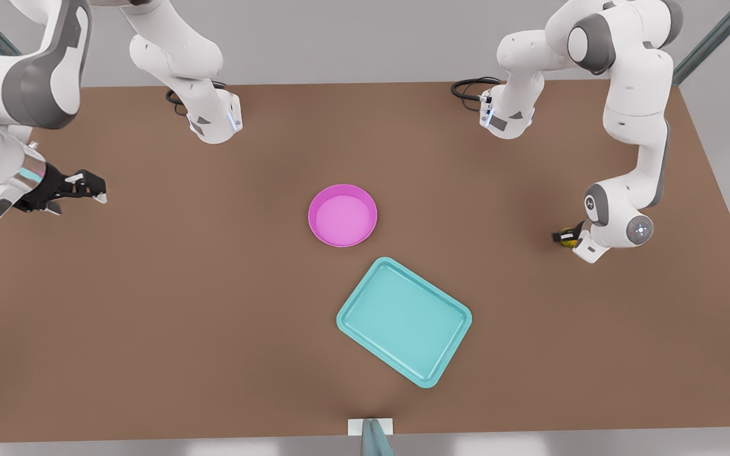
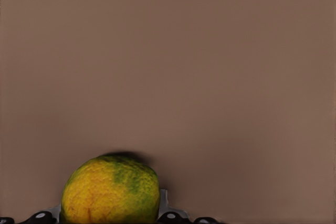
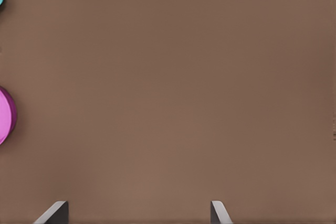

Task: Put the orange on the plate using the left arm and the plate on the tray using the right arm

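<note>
Two arms share this job, and the left one goes first. The left pincer (image 1: 561,237) is down low at the front view's right, and the orange (image 1: 569,237) sits right between its fingers on the brown tabletop (image 1: 149,304). In the left wrist view the orange (image 2: 110,190) is very close, but I cannot tell if the fingers are squeezing it yet. The pink plate (image 1: 343,215) sits in the middle, well apart from the orange, and the teal tray (image 1: 404,321) lies just beside the plate. The right pincer (image 1: 96,190) waits at the front view's left with its fingers spread wide and nothing in them. To do this step well, I think the left pincer should squeeze the orange around its fat middle, lift it straight up, and carry it slowly. The orange is round and bumpy, so it could slip or roll.
</note>
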